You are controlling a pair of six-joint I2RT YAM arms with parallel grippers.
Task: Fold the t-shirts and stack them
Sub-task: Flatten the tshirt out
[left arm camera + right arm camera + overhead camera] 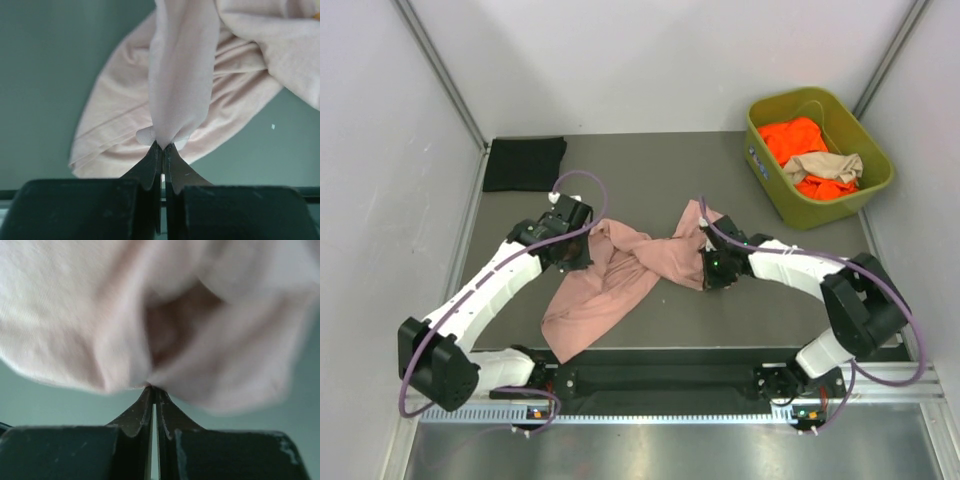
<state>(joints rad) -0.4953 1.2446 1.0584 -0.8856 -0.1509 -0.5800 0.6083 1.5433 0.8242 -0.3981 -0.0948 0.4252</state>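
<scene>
A dusty pink t-shirt [615, 275] lies twisted and bunched across the middle of the table. My left gripper [578, 250] is shut on its left edge; in the left wrist view the pinched cloth [175, 85] rises from the closed tips of the gripper [163, 145]. My right gripper [708, 268] is shut on the shirt's right edge; in the right wrist view the blurred pink cloth [150, 315] fills the frame above the closed tips of the gripper [152, 388]. A black t-shirt [525, 163] lies folded at the back left. Orange [795, 138] and tan [825, 166] shirts sit in the bin.
The olive-green plastic bin [868, 190] stands at the back right corner. White walls close in the table on the left, back and right. The arm bases sit on a rail at the near edge.
</scene>
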